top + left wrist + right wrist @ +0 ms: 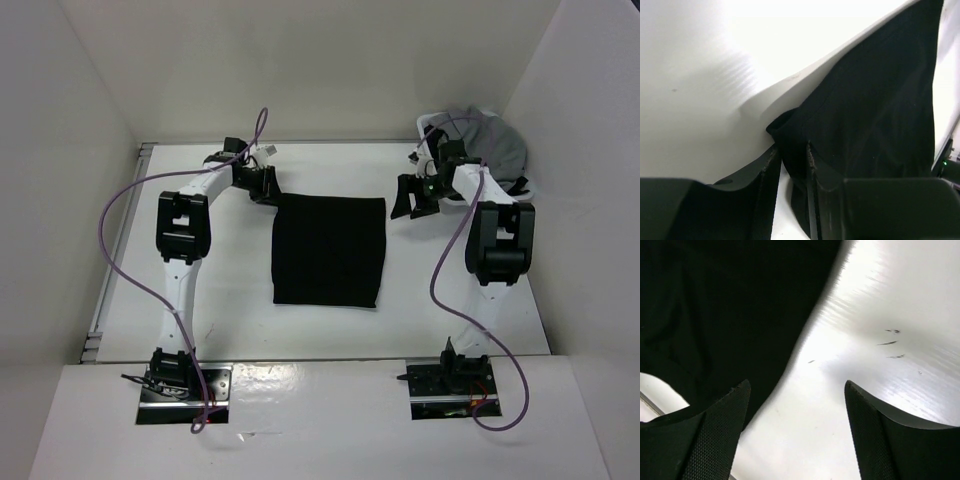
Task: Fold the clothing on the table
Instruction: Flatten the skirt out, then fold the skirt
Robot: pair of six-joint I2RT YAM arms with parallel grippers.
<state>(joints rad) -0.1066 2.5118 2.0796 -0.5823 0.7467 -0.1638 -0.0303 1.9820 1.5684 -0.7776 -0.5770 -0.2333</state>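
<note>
The black clothing (330, 250) lies flat as a rough rectangle in the middle of the white table (230, 300). My left gripper (268, 190) is at its far left corner. In the left wrist view that corner of the clothing (875, 115) is bunched between the narrow jaws of my left gripper (791, 155), which is part open. My right gripper (412, 197) hovers just off the far right corner. In the right wrist view my right gripper (797, 390) stands open over bare table, with the edge of the clothing (730, 305) beside its left finger.
A white basket (430, 125) with a grey garment (490, 145) heaped on it sits at the far right corner, behind the right arm. A metal rail (115, 250) runs along the table's left edge. White walls close in the sides and back.
</note>
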